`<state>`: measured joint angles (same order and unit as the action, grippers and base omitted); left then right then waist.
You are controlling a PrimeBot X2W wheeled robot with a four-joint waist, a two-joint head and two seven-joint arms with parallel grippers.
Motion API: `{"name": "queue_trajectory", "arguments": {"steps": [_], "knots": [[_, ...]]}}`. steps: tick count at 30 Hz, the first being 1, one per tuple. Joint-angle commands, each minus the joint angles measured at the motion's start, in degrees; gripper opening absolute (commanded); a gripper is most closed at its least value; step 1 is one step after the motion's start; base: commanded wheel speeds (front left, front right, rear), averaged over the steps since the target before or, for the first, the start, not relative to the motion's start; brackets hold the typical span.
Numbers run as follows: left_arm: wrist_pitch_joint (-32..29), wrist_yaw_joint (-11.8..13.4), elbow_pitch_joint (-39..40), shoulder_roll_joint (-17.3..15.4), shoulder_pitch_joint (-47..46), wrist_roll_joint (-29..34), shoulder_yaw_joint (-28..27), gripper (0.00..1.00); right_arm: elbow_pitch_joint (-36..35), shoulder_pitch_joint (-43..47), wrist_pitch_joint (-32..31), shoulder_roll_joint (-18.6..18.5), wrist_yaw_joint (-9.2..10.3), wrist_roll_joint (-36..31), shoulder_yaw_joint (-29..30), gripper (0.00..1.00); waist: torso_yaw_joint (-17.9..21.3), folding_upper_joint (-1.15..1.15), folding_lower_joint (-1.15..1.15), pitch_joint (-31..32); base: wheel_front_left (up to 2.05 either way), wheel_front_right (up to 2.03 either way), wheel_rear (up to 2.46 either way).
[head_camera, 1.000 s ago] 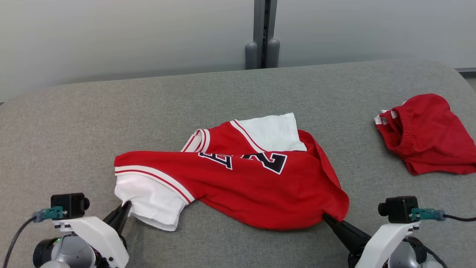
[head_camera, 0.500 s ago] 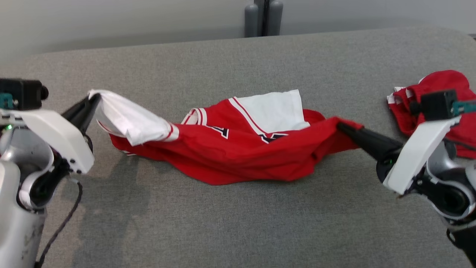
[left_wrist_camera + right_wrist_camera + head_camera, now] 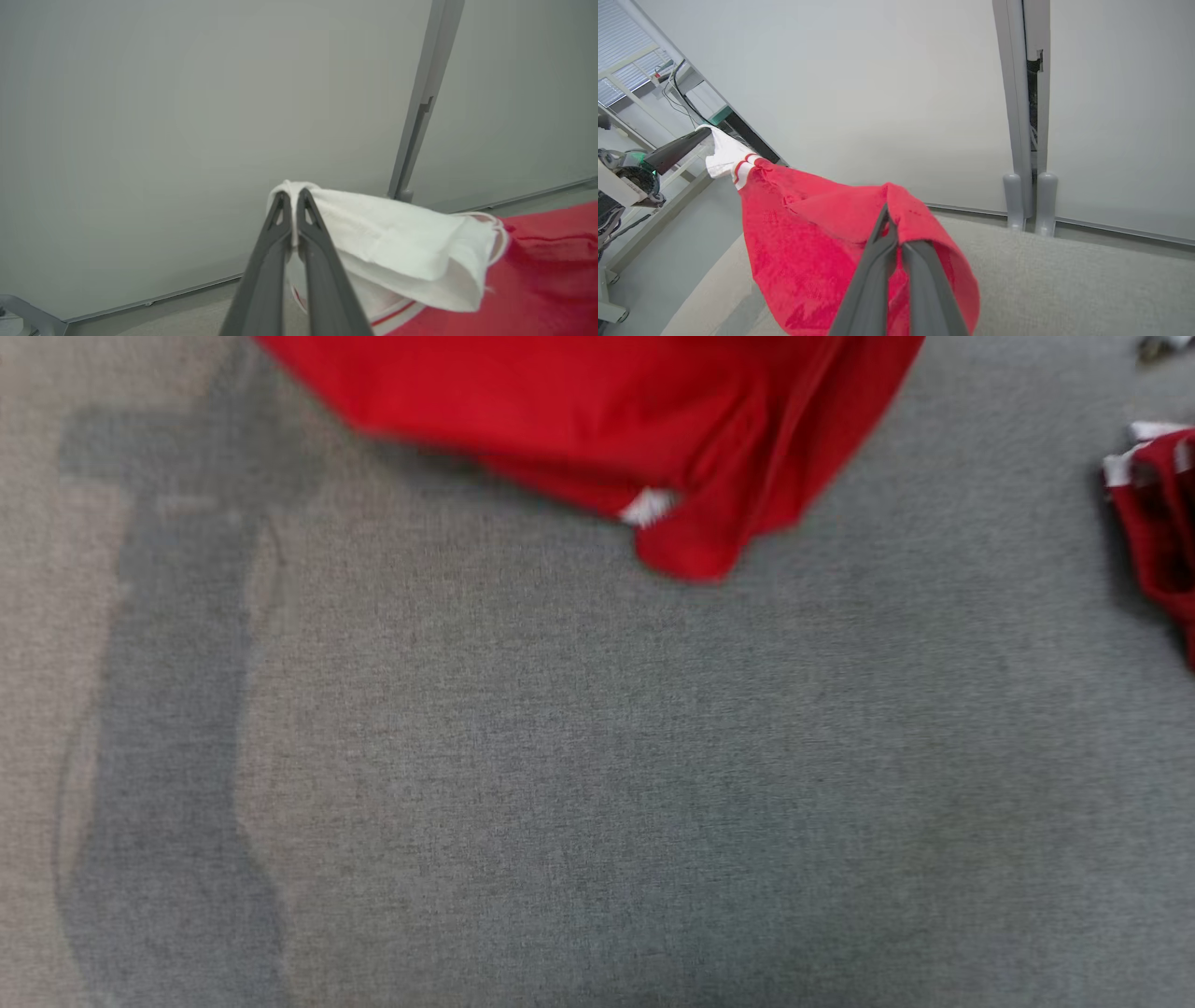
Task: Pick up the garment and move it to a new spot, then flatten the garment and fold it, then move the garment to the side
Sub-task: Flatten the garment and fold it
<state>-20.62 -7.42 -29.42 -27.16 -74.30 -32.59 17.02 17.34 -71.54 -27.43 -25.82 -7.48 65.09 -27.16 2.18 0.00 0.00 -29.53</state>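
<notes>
Jaws of the left gripper (image 3: 292, 198) are pressing together on the edge of the white sleeve (image 3: 402, 242) of the garment (image 3: 551, 280), a red jersey with white-and-red trim. Cloth is bunching over the two tips. Jaws of the right gripper (image 3: 888, 217) are likewise pinching a red fold of the same garment, with fabric draping over both fingers (image 3: 922, 280).

Right wrist view: the left gripper is showing at the far left, holding the sleeve up. The garment is hanging stretched between the two grippers, sagging in the middle, lifted above the desk (image 3: 1064, 280).

Head view, blurred: the garment's lower part is hanging over the far half of the desk, roughly midway between its left and right edges. A small white patch (image 3: 646, 506) is showing near the lowest fold. Cannot tell whether that fold is touching the desk top.

A second red garment (image 3: 1158, 513) is lying at the right edge of the desk, well apart from the held one. A grey post (image 3: 1020, 93) is standing against the pale wall (image 3: 854, 70) behind the desk's far edge.
</notes>
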Motion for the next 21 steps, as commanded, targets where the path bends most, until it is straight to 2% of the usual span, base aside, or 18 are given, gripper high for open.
{"name": "queue_trajectory", "arguments": {"steps": [1, 4, 7, 13, 17, 21], "knots": [[0.9, -0.1, -1.2, 0.0, -1.9, 0.7, 0.0, 0.00, 0.9, -1.7, 0.7, -0.1, -0.03, -0.1, -0.2, 0.00, -1.3, 0.00, 0.00, -3.6, 0.00, 0.00, 0.00], [5.8, -0.1, -7.8, 1.4, -12.8, 2.2, -0.3, 0.00, 5.7, -12.6, 5.2, 0.0, -0.02, -2.3, -1.9, 0.00, -1.8, 0.00, 0.00, -6.1, 0.00, 0.00, 0.00], [9.8, 0.0, -12.4, 2.4, -19.3, 2.3, -0.9, 0.00, 8.7, -19.2, 10.5, 0.5, -0.03, -2.2, -1.9, 0.00, -2.2, 0.00, 0.00, -6.8, 0.00, 0.00, 0.00], [14.5, -0.1, -19.7, 5.0, -25.6, 0.5, 0.2, 0.00, 13.3, -26.8, 22.9, -0.1, -0.02, -3.8, -4.9, 0.00, -2.9, 0.00, 0.00, -6.6, 0.00, 0.00, 0.00], [15.1, -0.1, -21.7, 4.8, -23.9, -2.2, 4.1, 0.00, 14.6, -26.0, 22.6, -0.3, -0.03, -0.3, -10.1, 0.00, -3.1, 0.00, 0.00, -6.3, 0.00, 0.00, 0.00], [14.2, -0.1, -21.0, 3.9, -19.8, -5.9, 10.1, 0.00, 14.9, -22.3, 17.6, -2.2, -0.02, 3.8, -16.1, 0.00, -3.0, 0.00, 0.00, -4.9, 0.00, 0.00, 0.00]]}}
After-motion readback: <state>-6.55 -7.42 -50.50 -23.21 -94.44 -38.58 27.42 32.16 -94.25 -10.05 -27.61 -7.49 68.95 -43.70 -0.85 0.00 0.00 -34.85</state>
